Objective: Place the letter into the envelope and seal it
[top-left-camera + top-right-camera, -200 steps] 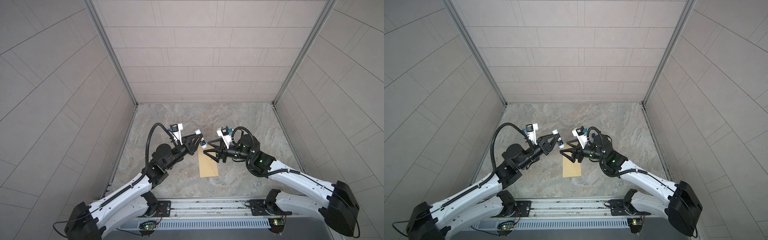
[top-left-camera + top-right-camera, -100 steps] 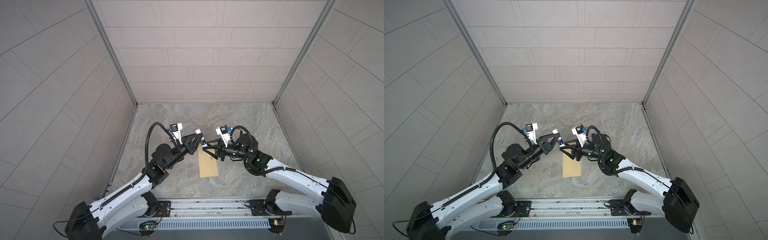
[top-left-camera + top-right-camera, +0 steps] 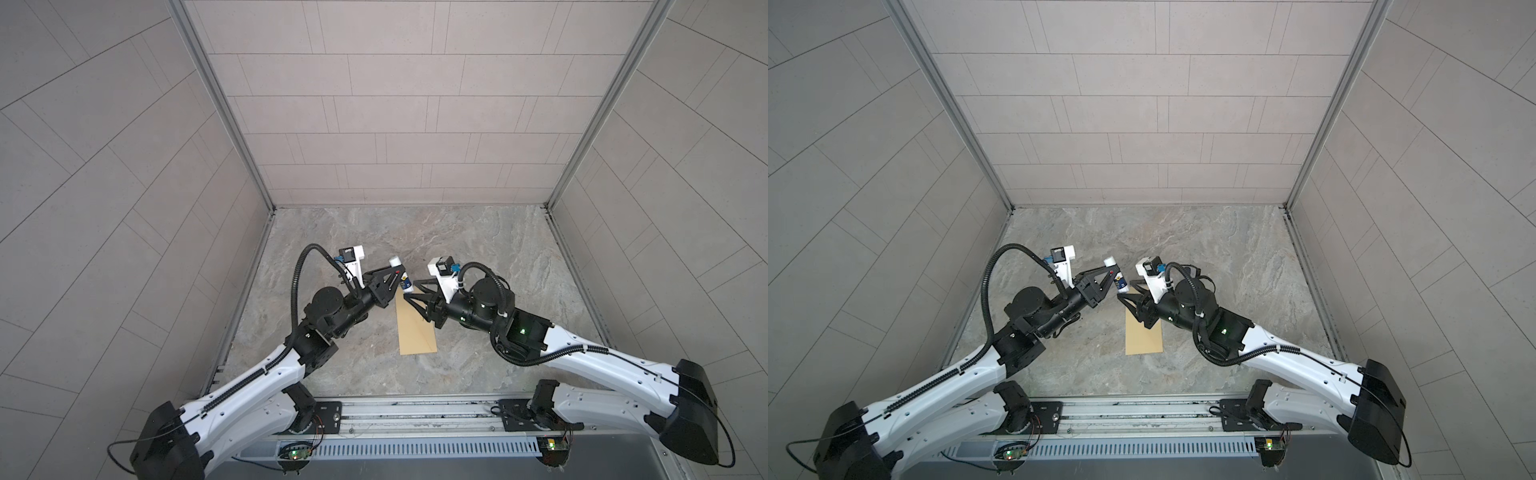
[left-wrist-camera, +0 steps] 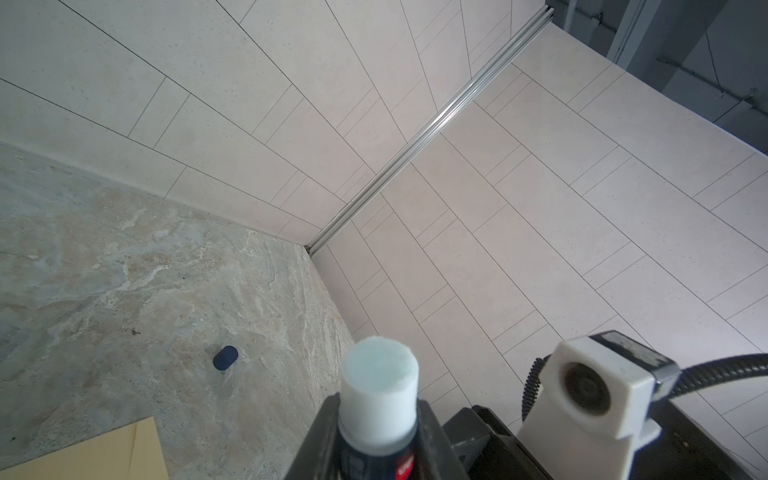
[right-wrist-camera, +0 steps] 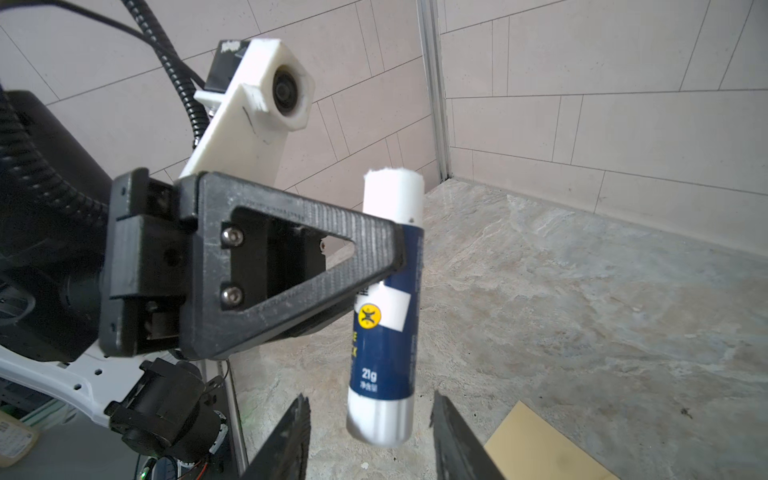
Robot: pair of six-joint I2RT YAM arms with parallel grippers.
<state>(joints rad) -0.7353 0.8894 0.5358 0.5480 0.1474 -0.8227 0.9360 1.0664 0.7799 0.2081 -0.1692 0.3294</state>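
Change: the right gripper (image 5: 372, 399) has come in toward the left gripper (image 3: 395, 279), and its jaws are narrower than a second ago. The left arm and the envelope (image 3: 417, 332) have not shifted.
Left gripper: clamped on the glue stick (image 5: 386, 316). It grips the dark blue body just below the white glue end and holds the stick clear of the table (image 3: 478, 249), close to upright with a slight tilt.
Glue stick: uncapped, with the white glue showing at its upper end. Its white base hangs free below the left gripper.
Right gripper: jaws apart, one on each side of the stick's white base. The right wrist view shows a gap on both sides, so neither jaw touches the stick.
Envelope: lies flat on the table between the two arms in both top views (image 3: 1143, 338). Its long side runs from the near edge toward the back wall, and its far end lies under the two grippers.
Cap (image 4: 225, 358): small and dark blue. It lies on its side on the table, apart from the envelope's corner in the left wrist view.
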